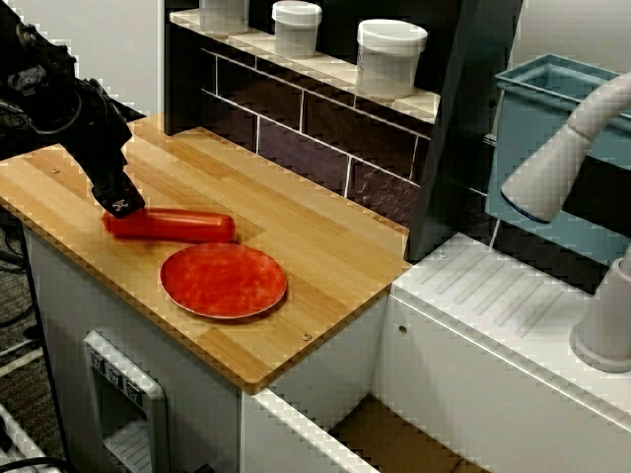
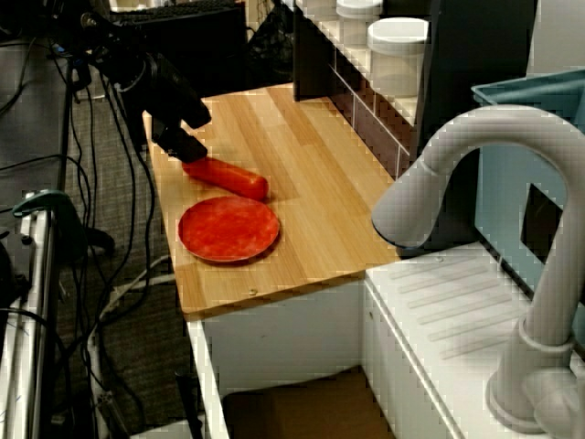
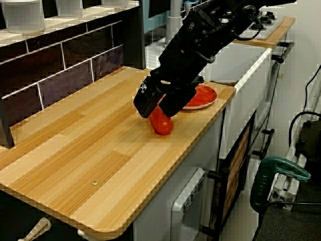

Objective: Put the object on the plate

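Note:
The object [image 1: 177,226], a glossy red sausage-shaped cylinder, lies flat on the wooden counter just behind the plate [image 1: 224,281], a small round red-orange dish. My black gripper [image 1: 120,207] has come down on the object's left end. From the side view the gripper [image 3: 161,108] has a finger on each side of the object [image 3: 161,123], which still rests on the wood. The plate [image 3: 203,96] lies partly hidden behind the arm there. From the other side the gripper [image 2: 187,151], the object [image 2: 233,177] and the plate [image 2: 228,229] line up front to back.
The wooden counter [image 1: 325,246] ends close in front of the plate. A dark tiled back wall [image 1: 296,128] carries a shelf with white jars [image 1: 390,54]. To the right are a white sink top [image 1: 493,315], a grey faucet [image 1: 567,148] and a blue bin [image 1: 552,128].

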`<state>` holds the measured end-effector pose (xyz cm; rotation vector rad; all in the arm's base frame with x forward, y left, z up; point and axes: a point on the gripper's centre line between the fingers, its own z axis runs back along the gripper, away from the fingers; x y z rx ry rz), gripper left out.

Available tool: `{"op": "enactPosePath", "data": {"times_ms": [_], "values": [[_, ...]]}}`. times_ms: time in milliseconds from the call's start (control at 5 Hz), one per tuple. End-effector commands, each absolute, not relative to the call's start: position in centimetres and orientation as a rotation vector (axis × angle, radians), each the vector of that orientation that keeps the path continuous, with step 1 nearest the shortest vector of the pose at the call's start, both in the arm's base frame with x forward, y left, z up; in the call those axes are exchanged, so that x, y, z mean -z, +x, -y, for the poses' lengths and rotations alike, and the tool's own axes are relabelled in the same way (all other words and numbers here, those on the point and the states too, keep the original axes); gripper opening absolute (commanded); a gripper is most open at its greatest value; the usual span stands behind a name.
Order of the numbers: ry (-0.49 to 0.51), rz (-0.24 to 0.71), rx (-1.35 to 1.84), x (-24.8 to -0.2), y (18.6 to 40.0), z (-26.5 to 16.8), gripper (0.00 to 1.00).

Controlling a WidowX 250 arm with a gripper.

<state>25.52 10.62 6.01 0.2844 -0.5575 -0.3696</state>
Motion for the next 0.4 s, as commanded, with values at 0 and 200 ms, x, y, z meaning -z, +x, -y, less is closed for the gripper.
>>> {"op": "enactPosePath", "data": {"times_ms": [0, 200], "values": [[0.284, 0.557, 0.370, -6.0, 25.5, -10.6, 1.00], [0.233, 0.537, 0.428, -9.2, 26.6, -10.5, 1.00]]}}
